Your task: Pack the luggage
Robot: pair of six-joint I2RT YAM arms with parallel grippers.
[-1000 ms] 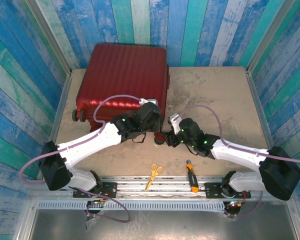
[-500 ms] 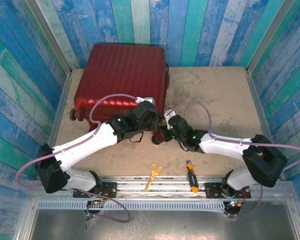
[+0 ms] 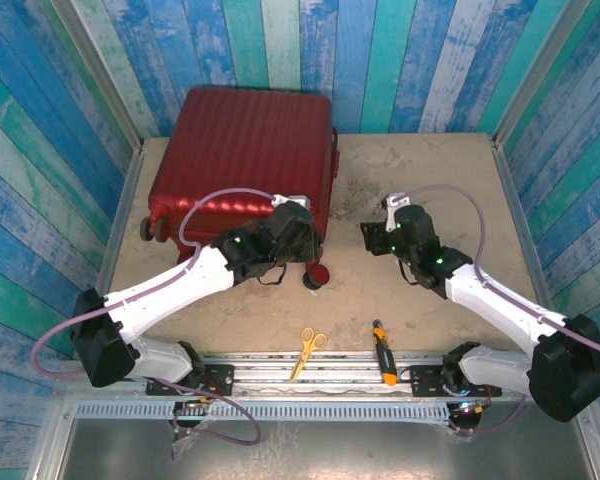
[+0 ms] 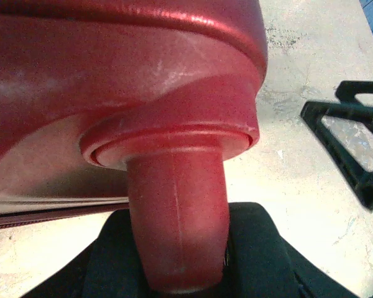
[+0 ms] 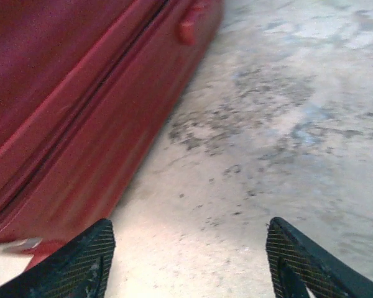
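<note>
The luggage [image 3: 245, 150] lies shut and flat at the far-left corner of the table [image 3: 430, 180], ribbed red shell up, so nothing can go in until it is opened. The left gripper [image 3: 305, 250] sits at its near-right corner, probably to steady or lever that end. In the left wrist view, the 2 black fingers stand on either side of the red caster leg [image 4: 177, 230], and the jaws clasp it. Yellow scissors [image 3: 308, 348] and an orange-handled tool [image 3: 383, 362] lie unpacked near the table's front edge. The right gripper [image 3: 372, 236] hangs just off the luggage's right side, its 2 fingers spread with nothing between them, seemingly ready to reach the seam.
</note>
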